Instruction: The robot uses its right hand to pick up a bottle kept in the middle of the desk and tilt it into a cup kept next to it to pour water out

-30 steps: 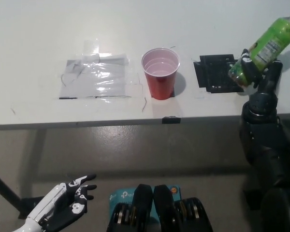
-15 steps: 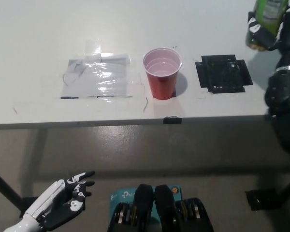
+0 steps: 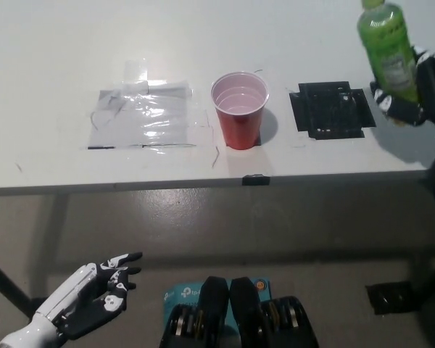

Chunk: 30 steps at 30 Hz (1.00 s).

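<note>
A green bottle with a green cap is held upright above the desk's right end, leaning slightly left. My black right hand is shut on its lower part, coming in from the right edge. A red cup with a pale inside stands open-topped in the middle of the white desk, well left of the bottle. My white left hand rests low at the lower left, below the desk, its fingers apart and holding nothing.
A black tape patch lies on the desk between cup and bottle. A clear taped plastic sheet lies left of the cup. The desk's front edge runs across the middle, with grey floor below.
The right hand has swung the bottle from tilted far right, out past the top edge, back into view and nearly upright. The left hand has barely shifted.
</note>
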Each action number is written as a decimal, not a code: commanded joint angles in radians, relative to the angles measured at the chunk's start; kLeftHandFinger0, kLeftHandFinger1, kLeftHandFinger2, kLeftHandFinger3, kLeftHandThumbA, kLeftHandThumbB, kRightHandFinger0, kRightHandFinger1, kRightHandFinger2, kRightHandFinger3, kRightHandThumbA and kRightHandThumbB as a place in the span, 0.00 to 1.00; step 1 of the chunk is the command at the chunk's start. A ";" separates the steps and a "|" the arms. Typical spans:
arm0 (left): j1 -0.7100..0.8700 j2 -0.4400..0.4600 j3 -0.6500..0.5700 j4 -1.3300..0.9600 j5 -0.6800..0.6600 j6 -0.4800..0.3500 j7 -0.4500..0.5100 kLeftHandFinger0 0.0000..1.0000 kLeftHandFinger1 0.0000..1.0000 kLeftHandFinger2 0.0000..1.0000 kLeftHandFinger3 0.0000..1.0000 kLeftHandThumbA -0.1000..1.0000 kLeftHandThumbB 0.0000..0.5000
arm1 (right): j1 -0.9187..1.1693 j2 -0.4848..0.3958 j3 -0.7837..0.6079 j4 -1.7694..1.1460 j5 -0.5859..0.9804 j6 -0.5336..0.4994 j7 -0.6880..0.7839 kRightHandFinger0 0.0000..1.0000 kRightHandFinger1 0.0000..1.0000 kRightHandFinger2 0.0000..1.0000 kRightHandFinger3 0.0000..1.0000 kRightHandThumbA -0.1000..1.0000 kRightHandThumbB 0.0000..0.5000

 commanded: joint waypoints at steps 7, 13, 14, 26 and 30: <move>-0.016 0.032 0.008 -0.044 0.006 0.018 -0.017 0.88 0.91 0.97 1.00 0.75 0.26 | -0.044 0.037 0.038 -0.048 -0.084 -0.066 0.012 0.00 0.00 0.00 0.42 0.00 0.18; -0.016 0.031 0.009 -0.048 0.002 0.024 -0.018 0.88 0.91 0.97 1.00 0.73 0.23 | -0.063 0.073 0.066 -0.030 -0.128 -0.077 0.000 0.00 0.00 0.00 0.44 0.00 0.28; -0.016 0.031 0.008 -0.048 0.005 0.024 -0.017 0.88 0.91 0.97 1.00 0.73 0.24 | -0.066 0.074 0.073 -0.030 -0.138 -0.081 0.000 0.00 0.00 0.00 0.44 0.00 0.25; -0.029 0.044 0.003 -0.057 0.006 0.045 -0.027 0.92 0.93 0.99 1.00 0.75 0.24 | -0.095 0.023 0.162 -0.058 -0.258 -0.093 0.030 0.00 0.00 0.00 0.43 0.00 0.42; -0.029 0.043 0.005 -0.061 -0.001 0.062 -0.025 0.93 0.93 0.99 1.00 0.75 0.26 | -0.131 -0.061 0.202 -0.072 -0.333 -0.134 0.036 0.00 0.00 0.01 0.46 0.07 0.46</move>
